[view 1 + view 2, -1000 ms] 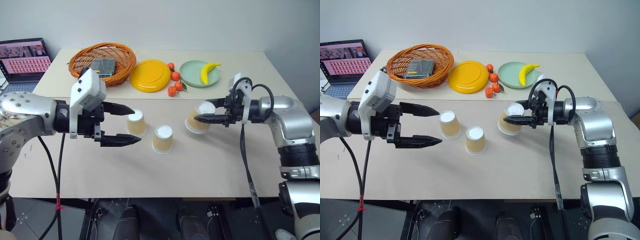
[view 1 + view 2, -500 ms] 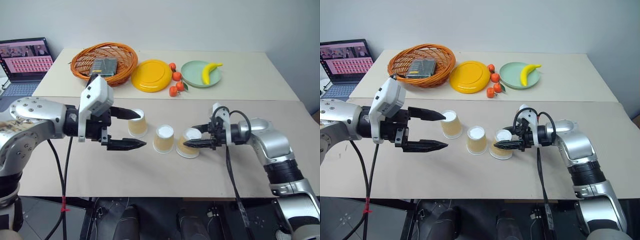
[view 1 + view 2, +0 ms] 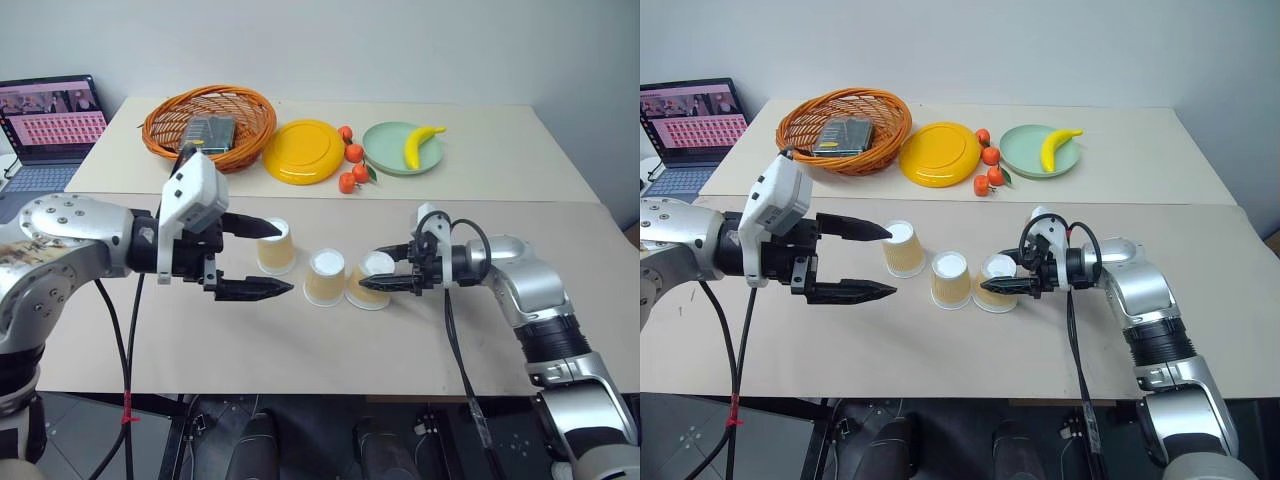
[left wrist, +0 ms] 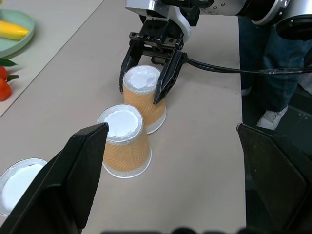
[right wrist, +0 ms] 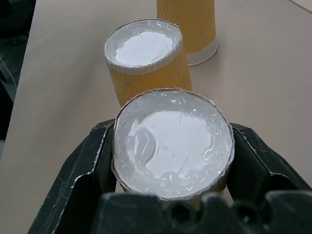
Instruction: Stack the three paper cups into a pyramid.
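Three paper cups (image 3: 326,277) stand inverted: right gripper (image 3: 383,270) grips one, left gripper (image 3: 262,258) gapes wide.

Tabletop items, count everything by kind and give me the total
Paper cups: 3
Wicker basket: 1
Yellow plate: 1
Green plate: 1
Banana: 1
Small oranges: 4
Laptop: 1
Total: 12
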Robot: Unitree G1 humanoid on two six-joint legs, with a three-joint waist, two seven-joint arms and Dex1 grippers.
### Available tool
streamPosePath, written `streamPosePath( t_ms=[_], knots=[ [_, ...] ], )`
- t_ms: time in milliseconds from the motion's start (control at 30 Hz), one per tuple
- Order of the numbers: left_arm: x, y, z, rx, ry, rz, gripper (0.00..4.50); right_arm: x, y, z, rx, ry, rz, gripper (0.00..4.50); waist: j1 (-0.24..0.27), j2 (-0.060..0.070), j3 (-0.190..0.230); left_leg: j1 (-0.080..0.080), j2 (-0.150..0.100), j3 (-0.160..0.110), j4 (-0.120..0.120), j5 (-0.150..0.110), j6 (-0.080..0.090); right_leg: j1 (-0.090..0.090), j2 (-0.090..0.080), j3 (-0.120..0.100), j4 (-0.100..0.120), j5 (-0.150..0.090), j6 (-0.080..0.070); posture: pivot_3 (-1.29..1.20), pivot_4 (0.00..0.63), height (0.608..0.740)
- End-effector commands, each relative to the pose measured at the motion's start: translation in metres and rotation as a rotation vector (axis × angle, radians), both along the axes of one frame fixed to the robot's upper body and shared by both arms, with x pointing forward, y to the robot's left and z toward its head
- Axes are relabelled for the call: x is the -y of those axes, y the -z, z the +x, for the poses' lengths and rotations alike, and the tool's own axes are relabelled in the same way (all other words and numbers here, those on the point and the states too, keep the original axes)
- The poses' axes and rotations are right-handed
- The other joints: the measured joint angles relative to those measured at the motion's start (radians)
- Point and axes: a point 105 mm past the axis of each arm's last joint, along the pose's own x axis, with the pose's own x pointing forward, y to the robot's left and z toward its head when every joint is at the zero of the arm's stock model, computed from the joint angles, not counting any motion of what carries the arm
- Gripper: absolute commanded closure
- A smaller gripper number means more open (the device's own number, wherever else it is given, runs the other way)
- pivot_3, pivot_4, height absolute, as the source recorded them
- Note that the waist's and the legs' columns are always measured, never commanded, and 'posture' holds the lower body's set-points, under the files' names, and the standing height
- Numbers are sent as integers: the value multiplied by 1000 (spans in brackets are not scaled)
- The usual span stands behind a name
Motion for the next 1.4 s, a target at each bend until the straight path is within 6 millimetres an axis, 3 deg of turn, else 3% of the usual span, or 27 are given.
streamPosePath(
  t_ms=[33,67,167,533,667,767,867,1000,1067,1167,1400],
  knots=[
    [0,-9,-1,60,1,7,0,-3,-8,2,48,-18,-9,278,1,0,0,0,0,0,0,0,0,0,0,0,0,0,0,0,150,732],
    [0,-9,0,61,0,7,0,-3,-10,3,58,-19,-10,23,1,0,0,0,0,0,0,0,0,0,0,0,0,0,0,0,150,732],
    [-2,-11,2,68,-12,7,0,-4,-25,-2,76,-47,6,23,2,0,0,0,0,0,0,0,0,0,0,0,0,0,0,0,150,732],
    [-4,-9,12,96,-39,9,0,3,-119,-26,255,-82,94,23,4,0,0,0,0,0,0,0,0,0,0,0,0,0,0,0,150,732],
    [-9,-10,13,92,-57,-3,0,26,-145,-22,312,-2,111,23,4,0,0,0,0,0,0,0,0,0,0,0,0,0,0,0,150,732],
    [-19,-7,14,82,-99,12,0,48,-144,-18,303,59,77,23,8,0,0,-1,0,0,-1,0,0,0,0,-1,-1,0,0,0,150,732],
    [-58,6,18,46,-265,54,0,73,-136,-12,256,134,37,23,1,0,0,-1,0,0,-1,0,0,-1,-1,0,-1,0,0,0,150,732],
    [-83,16,14,6,-391,-41,0,70,-132,-14,219,87,46,23,-15,0,0,0,1,2,-3,0,0,-4,0,1,1,0,-1,0,150,732],
    [-101,33,13,16,-498,-59,0,66,-125,-18,187,44,35,23,-19,0,0,0,1,2,-3,0,0,-4,0,2,0,0,-1,0,150,732],
    [-108,54,7,27,-584,-157,0,67,-113,-29,127,-42,-8,23,-20,0,0,0,1,3,-4,0,0,-3,-1,2,-1,0,-1,0,150,732],
    [-110,89,18,147,-790,-245,0,75,-119,-32,114,-54,15,23,5,-1,1,1,0,2,0,0,0,0,-1,1,-1,0,-1,0,150,732]
  ],
)
